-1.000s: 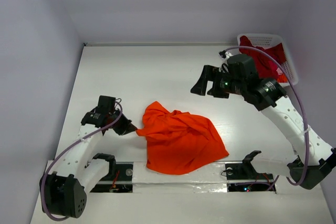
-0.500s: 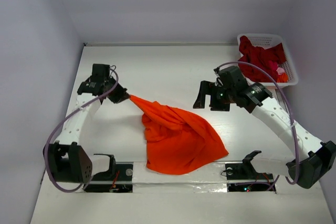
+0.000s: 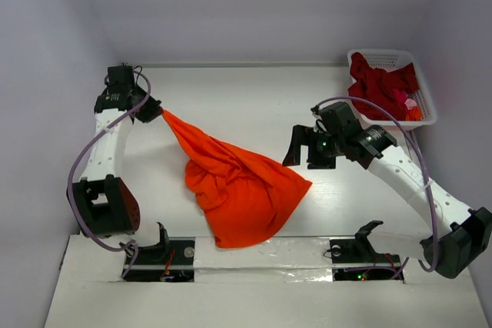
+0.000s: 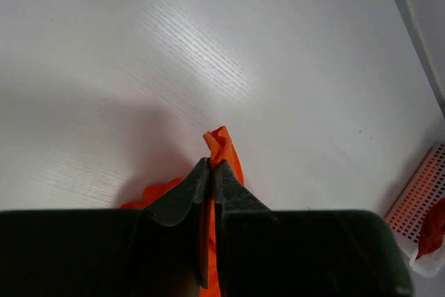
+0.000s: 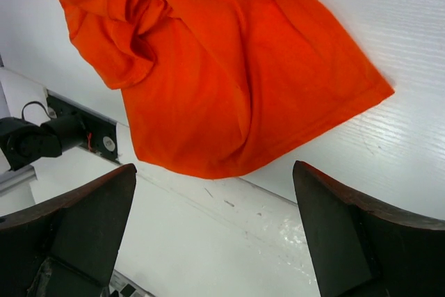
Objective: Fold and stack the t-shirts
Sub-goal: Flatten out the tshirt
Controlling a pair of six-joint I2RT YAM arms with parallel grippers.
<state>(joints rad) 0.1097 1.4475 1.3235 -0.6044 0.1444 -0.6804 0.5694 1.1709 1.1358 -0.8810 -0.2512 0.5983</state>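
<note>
"Where's the orange shirt (image 3: 240, 190) just now?"

"Mostly in a rumpled heap on the desk (image 3: 231, 94), towards the near middle, with its lower edge right at the front edge. One corner is lifted, though. The left claw (image 3: 157, 112) has it, over at the far left side."

"Has it properly?"

"Yes, the two fingers are pressed together with a little tuft of orange poking out past the tips. You see it best from the camera on that wrist. From the claw the cloth runs as a stretched tail down and to the right into the heap."

"And the other one?"

"The right claw (image 3: 304, 151) stands with its fingers wide apart and nothing between them. It's just behind the shirt's right-hand corner, close but not touching. Its own camera looks down on the orange cloth lying ahead of the spread fingers."

"The rest of the washing?"

"The dark red shirts (image 3: 380, 86) are bundled in the white basket (image 3: 427, 109) in the far right corner, a bit of pink among them, well away from both claws"
</note>
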